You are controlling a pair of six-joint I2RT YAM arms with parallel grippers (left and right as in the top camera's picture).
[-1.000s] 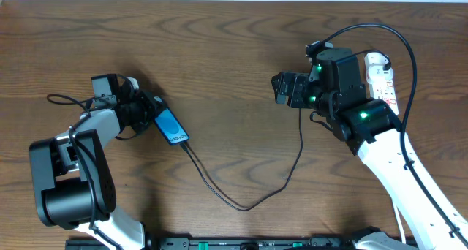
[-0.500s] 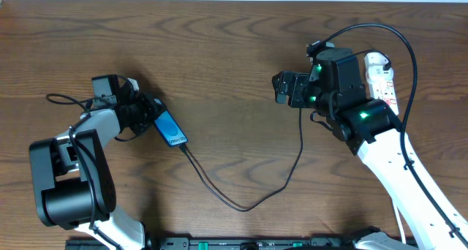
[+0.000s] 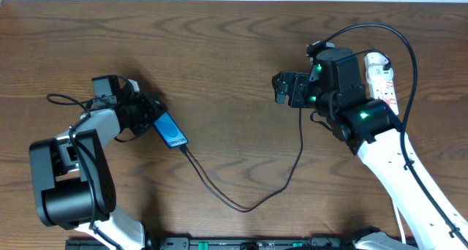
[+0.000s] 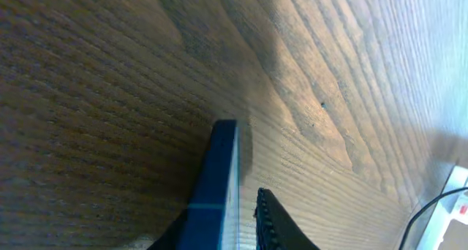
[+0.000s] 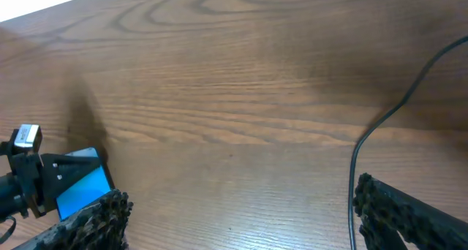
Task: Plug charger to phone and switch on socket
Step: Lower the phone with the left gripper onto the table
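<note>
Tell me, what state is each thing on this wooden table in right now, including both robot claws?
Slim blue-screened smartphone, screen lit.
Thin black charger cable, tip at the smartphone's lower end, seemingly plugged in; far end hidden.
Narrow white power strip, partly hidden by the right arm; switch position unreadable.
Left gripper, fingers either side of the smartphone; grip unclear.
Right gripper, open, empty.

Robotics lab bench: wood-grain table (image 3: 219, 45), white robot arm (image 3: 409, 169).

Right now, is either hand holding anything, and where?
Right hand: nothing. Left hand flanks the slim blue phone at its cable-free end; one finger shows a gap, so unclear.
</note>
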